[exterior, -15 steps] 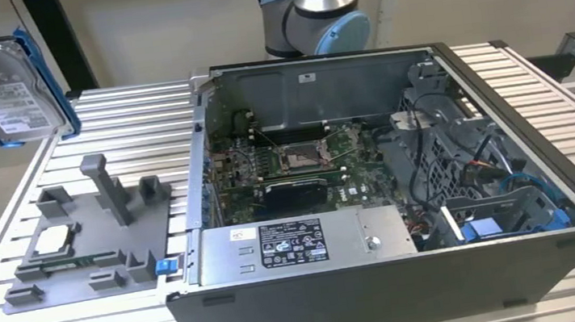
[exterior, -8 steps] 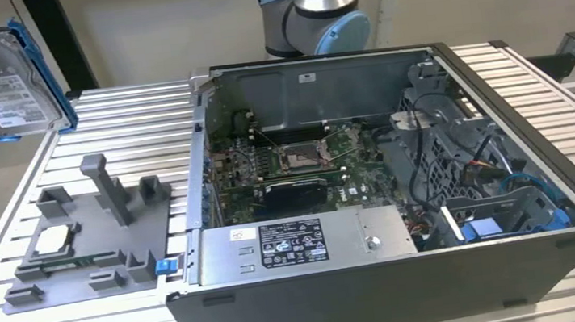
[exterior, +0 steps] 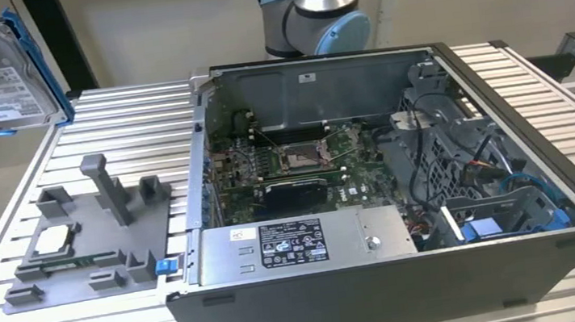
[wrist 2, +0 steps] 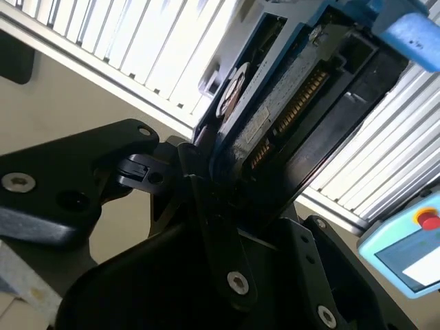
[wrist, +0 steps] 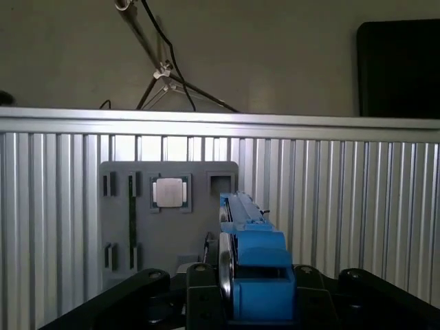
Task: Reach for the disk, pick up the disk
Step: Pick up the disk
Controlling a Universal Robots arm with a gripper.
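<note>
Now — hand (wrist: pixel 252 287) clenched on disk (exterior: pixel 5 79) | flat, silver-grey, blue-railed rectangle | held aloft

Oblique overview; wrist cameras beside disk (wrist 2: pixel 275 117)

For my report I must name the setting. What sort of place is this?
Probably a robotics lab bench for computer assembly work: an open computer case lies on a slatted metal table, a grey parts fixture beside it, and a robot arm stands behind.
</note>
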